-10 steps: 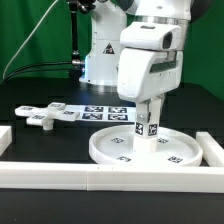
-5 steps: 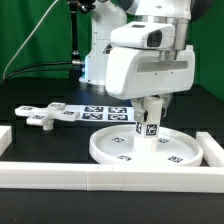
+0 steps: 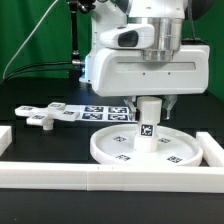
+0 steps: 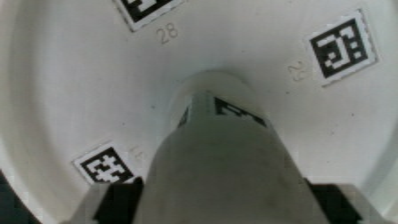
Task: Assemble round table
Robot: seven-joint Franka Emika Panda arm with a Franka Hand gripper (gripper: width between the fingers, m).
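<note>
We see the gripper (image 3: 148, 104) pinching the leg (image 3: 148, 130), which stands upright on the disc (image 3: 105, 148). Small print beside the tags (image 4: 338, 47) is partly readable.

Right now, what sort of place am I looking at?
Probably a robotics lab bench: a green curtain behind, a black table fenced by white bars, and a marker board beside tagged parts like the round disc and leg.
</note>
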